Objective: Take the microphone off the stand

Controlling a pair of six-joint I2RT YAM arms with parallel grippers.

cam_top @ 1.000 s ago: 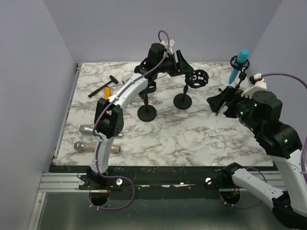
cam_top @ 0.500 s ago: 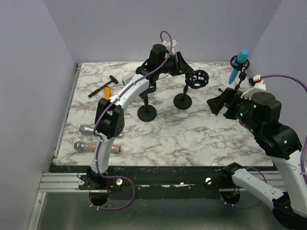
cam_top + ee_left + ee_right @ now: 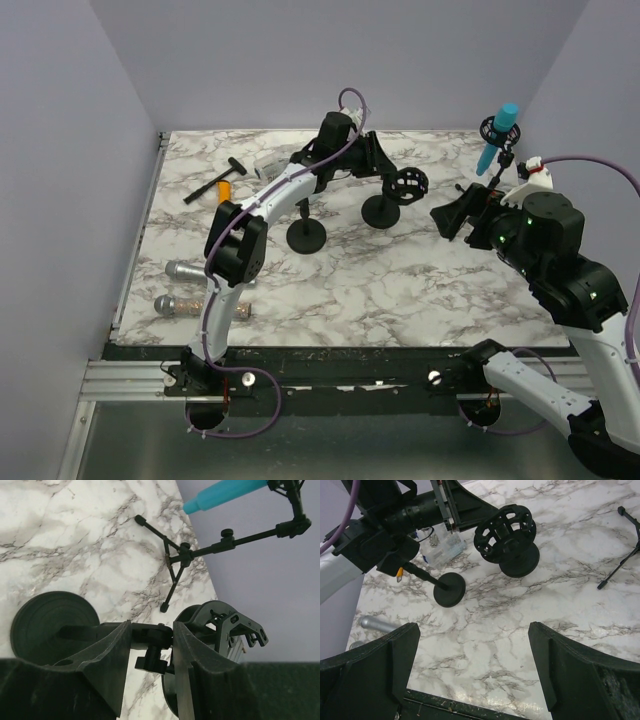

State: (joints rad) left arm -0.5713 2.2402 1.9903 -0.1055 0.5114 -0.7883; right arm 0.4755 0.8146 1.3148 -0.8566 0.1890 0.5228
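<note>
Shut since a moment ago, our left claw [image 3: 152,630] now pinches the stand [image 3: 381,210] near its mount [image 3: 405,184] (our right claw [image 3: 475,655] gapes wide, empty).

A hammer [image 3: 212,184] lies on the marble table [image 3: 400,280] (far-left corner).

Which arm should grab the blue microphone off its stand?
Right. The right gripper is open and close to the blue microphone; the left gripper is shut on the empty stand, farther away.

Left arm [image 3: 262,203] & right arm [image 3: 545,235]: white links w/ black joints, purple cables [image 3: 350,95], tiny green LEDs [image 3: 531,214] on right.
</note>
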